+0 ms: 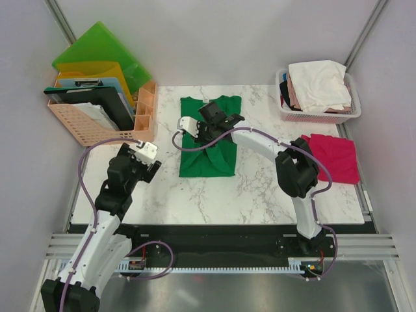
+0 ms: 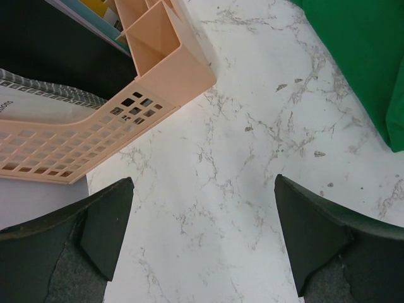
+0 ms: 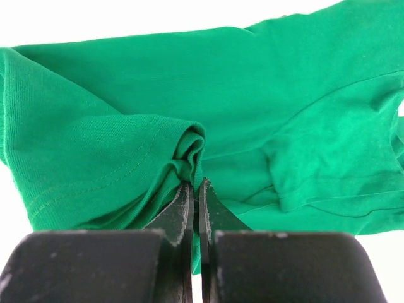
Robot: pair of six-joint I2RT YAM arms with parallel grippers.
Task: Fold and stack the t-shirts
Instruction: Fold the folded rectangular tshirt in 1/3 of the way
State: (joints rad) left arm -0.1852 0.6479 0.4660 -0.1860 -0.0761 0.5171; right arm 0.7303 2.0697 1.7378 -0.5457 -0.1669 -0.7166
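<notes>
A deep green t-shirt (image 1: 208, 153) lies partly folded at the table's middle back. My right gripper (image 1: 211, 117) is over its upper part, shut on a bunched fold of the green cloth (image 3: 189, 148), which it pinches at the shirt's bottom end. My left gripper (image 1: 148, 162) is open and empty over bare marble, left of the green shirt, whose edge shows in the left wrist view (image 2: 372, 63). A magenta-red t-shirt (image 1: 335, 158) lies flat at the right edge. White and pale pink shirts (image 1: 318, 84) are piled in a basket.
A peach desk organiser (image 1: 97, 117) with folders and a clipboard stands at the back left, close to my left gripper; it also shows in the left wrist view (image 2: 158, 69). A pink-rimmed basket (image 1: 318, 116) sits at the back right.
</notes>
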